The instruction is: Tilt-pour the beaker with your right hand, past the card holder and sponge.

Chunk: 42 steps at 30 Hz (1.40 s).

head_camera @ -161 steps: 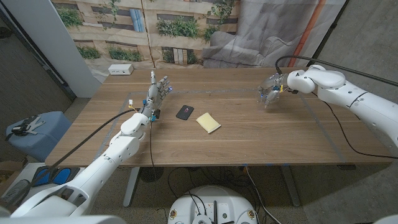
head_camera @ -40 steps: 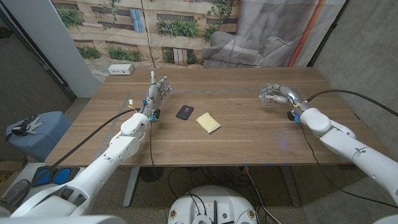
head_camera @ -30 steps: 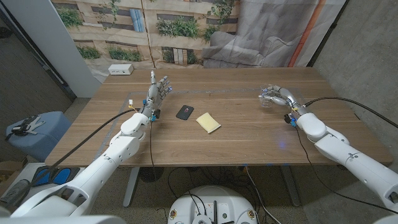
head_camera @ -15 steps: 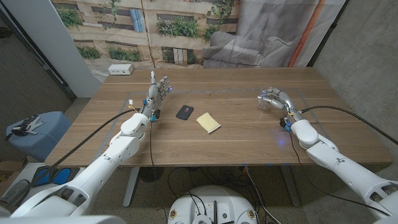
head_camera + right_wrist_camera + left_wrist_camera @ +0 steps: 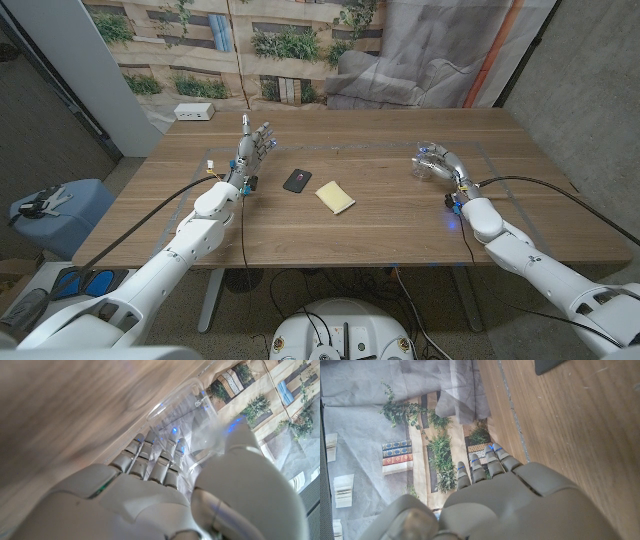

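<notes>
While left hand (image 5: pixel 257 142) fingers spread, right hand (image 5: pixel 445 165) fingers clasp clear cylindrical beaker (image 5: pixel 428 161).

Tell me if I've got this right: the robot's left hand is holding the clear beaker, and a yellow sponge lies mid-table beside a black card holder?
Not quite. The head view shows the right hand holding the clear beaker; the left hand holds nothing. The yellow sponge does lie beside the black card holder.

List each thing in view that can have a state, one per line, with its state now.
beaker: clear, gripped by the right robot hand, tipped off upright.
right robot hand: closed around the beaker.
left robot hand: holds nothing, fingers extended upward.
card holder: dark, lying flat on the table.
sponge: yellow, lying flat beside the card holder, apart from it.
</notes>
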Available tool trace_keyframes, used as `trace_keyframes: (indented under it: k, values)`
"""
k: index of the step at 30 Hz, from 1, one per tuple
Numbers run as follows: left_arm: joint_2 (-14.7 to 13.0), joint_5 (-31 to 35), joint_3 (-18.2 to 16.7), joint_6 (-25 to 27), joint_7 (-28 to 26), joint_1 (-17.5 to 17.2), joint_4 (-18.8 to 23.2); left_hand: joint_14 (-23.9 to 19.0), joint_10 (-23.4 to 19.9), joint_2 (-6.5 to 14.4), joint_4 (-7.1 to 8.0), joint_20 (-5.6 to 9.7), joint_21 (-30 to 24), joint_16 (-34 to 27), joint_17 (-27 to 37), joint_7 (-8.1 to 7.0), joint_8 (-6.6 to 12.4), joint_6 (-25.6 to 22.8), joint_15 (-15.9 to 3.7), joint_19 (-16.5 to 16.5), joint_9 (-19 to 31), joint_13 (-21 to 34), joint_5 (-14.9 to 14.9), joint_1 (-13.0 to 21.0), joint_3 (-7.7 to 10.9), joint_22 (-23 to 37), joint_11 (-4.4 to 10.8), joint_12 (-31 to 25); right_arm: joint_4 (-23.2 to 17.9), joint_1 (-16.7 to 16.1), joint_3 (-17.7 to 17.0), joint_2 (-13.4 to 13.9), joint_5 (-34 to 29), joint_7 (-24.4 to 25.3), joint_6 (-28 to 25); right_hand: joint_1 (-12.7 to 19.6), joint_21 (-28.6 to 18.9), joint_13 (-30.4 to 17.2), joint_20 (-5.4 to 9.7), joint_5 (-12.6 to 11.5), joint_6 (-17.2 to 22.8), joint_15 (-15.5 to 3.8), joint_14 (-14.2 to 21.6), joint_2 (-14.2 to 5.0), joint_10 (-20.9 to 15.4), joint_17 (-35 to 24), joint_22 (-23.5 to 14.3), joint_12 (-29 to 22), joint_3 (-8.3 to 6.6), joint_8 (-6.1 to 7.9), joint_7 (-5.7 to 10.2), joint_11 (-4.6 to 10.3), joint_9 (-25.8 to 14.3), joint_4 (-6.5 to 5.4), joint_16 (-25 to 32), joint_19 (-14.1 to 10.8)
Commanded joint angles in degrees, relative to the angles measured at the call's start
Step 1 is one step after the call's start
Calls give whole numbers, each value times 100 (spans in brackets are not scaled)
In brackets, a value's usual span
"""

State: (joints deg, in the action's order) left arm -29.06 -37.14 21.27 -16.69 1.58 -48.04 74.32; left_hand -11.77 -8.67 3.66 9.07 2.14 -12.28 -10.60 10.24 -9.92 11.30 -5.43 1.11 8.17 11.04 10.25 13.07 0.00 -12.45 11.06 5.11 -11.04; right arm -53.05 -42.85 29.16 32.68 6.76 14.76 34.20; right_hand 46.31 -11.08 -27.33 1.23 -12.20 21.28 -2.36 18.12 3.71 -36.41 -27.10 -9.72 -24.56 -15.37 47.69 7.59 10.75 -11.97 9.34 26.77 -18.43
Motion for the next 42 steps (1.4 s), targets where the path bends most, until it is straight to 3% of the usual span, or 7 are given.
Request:
trace_keyframes:
  k: [1, 25, 32, 33, 36, 42]
  values:
    - [-3, -3, 0, 2, 13, 4, -2, -33, -57, 147, -7, 46, -42, -26, 31, -34, 18, -17, 1, 49, 20, 18, 24, 9, -33, 16, -8, -34, 420, 181, 188, -110, -54, -35, 139, 516, 12, 5, 5, 16, 460, -692, -25, -617, 17, -20, -20, 20, -12, -1, 507, -6, -17, 13, 6, 20]
    - [-1, -1, -1, 1, 4, 3, -1, -41, -54, 148, -7, 45, -41, -29, 31, -35, 21, -24, 5, 46, 20, 18, 24, 9, -33, 16, -2, -32, 582, 301, 348, -45, -39, -260, 246, 564, 36, -60, -74, 36, 237, -600, -223, -609, 276, -22, -21, 218, 1, -181, 506, -55, 2, -16, 13, 237]
    - [0, -1, 0, 1, 4, 3, -1, -42, -54, 147, -7, 47, -42, -29, 32, -29, 18, -16, 3, 48, 20, 18, 24, 9, -33, 16, -2, -32, 598, 366, 396, -11, -36, -412, 225, 453, 39, -103, -186, 61, -11, -474, -396, -527, 519, 8, -23, 365, 62, -331, 485, -174, 4, -50, -45, 401]
    - [0, -1, -1, 1, 4, 3, -1, -39, -54, 147, -7, 45, -41, -28, 32, -28, 20, -19, 4, 46, 20, 18, 24, 9, -33, 16, 4, -32, 596, 371, 406, -1, -42, -434, 220, 439, 30, -114, -206, 65, -62, -440, -436, -512, 612, 20, -22, 414, 69, -363, 459, -268, 4, -50, -64, 420]
    - [0, -1, -1, 1, 4, 3, -1, -37, -54, 147, -7, 47, -42, -27, 32, -33, 17, -13, 3, 47, 20, 17, 24, 9, -33, 16, 9, -32, 623, 398, 435, 23, -31, -550, 234, 420, 37, -131, -244, 74, -198, -374, -532, -482, 714, 56, -20, 477, 80, -437, 451, -345, 5, -45, -115, 495]
    - [-1, -1, -1, 2, 4, 4, -1, -35, -56, 147, -7, 42, -41, -26, 32, -28, 19, -16, 6, 46, 20, 18, 24, 9, -33, 16, 2, -33, 622, 410, 454, 60, -5, -665, 218, 313, 39, -160, -304, 104, -507, -244, -716, -403, 931, 116, -17, 605, 123, -596, 296, -450, 13, -66, -218, 622]
